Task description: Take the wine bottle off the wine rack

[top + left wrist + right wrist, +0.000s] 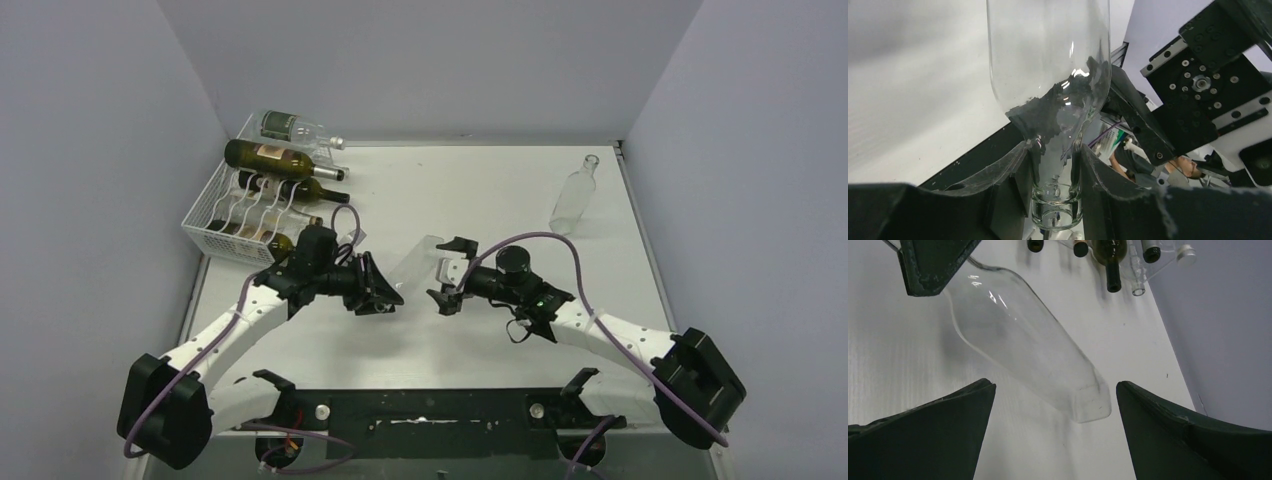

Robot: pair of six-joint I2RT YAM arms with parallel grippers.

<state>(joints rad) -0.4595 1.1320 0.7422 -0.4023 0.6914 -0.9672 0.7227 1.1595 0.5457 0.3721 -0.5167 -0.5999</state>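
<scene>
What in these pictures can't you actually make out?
- Top view: the left arm hides the near corner of the wine rack.
- Left wrist view: the base of the clear bottle is cut off by the top edge.
- Right wrist view: its neck is hidden behind the left gripper.

Left pincer (390,293) clamped shut, right pincer (447,272) spread wide, facing each other
</scene>
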